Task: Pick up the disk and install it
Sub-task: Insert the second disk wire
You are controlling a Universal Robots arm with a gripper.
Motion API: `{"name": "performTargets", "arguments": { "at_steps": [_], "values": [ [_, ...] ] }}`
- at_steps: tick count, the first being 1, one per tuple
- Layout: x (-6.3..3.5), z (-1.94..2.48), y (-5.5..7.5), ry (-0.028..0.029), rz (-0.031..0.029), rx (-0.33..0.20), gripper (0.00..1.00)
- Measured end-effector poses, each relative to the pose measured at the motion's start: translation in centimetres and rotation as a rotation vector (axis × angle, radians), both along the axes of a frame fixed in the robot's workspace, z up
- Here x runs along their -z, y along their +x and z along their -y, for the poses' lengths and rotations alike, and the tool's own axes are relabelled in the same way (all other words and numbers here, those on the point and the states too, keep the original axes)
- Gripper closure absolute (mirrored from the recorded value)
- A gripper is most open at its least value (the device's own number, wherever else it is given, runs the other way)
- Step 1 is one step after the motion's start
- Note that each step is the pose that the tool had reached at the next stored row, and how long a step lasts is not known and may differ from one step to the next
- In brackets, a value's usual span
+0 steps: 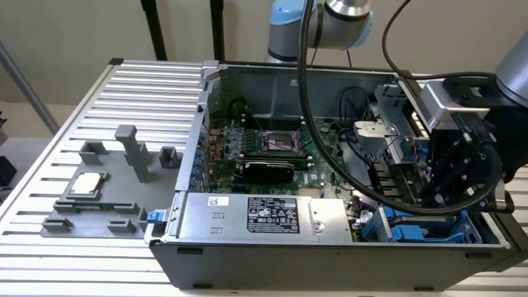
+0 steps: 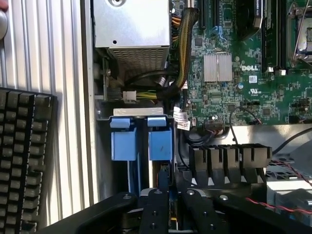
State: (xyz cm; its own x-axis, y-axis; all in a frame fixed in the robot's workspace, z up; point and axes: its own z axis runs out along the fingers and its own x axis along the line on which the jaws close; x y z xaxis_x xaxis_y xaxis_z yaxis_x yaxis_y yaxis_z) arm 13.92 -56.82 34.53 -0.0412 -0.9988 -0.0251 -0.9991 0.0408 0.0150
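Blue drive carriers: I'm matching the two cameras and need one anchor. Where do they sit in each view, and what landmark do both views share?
Exterior view: the blue drive carriers lie in the case's near corner on the exterior view's right, beside the power supply.
Wrist view: the blue drive carriers stand side by side between the power supply, where its cables leave, and the gripper.
Shared landmark: the silver power supply.

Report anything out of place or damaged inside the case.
Nothing stands out. The gripper is low over the blue drive bays; the motherboard, cables and the silver box look intact and seated.
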Motion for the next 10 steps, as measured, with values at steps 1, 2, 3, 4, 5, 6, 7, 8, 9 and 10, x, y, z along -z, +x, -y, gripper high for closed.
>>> {"name": "performTargets", "arguments": {
  "at_steps": [1,2,3,4,5,6,7,8,9,10],
  "values": [
    [0.05,0.0,0.01,-0.0002,0.0,0.0,1.0],
    [0.1,0.01,0.01,-0.0002,-0.0001,0.0,1.0],
    [0.17,0.01,0.02,-0.0002,-0.0003,0.0,1.0],
    [0.23,0.01,0.03,-0.0003,-0.0004,0.0,1.0],
    [0.28,0.01,0.03,-0.0003,-0.0005,0.0,1.0],
    [0.33,0.01,0.04,-0.0003,-0.0006,0.0,1.0],
    [0.36,0.01,0.06,-0.0006,-0.001,0.0,1.0],
    [0.39,0.01,0.07,-0.0007,-0.0013,0.0,1.0],
    [0.45,0.01,0.1,-0.0001,-0.0016,0.0,1.0],
    [0.48,0.01,0.11,-0.0002,-0.0021,0.0,1.0]
  ]
}}
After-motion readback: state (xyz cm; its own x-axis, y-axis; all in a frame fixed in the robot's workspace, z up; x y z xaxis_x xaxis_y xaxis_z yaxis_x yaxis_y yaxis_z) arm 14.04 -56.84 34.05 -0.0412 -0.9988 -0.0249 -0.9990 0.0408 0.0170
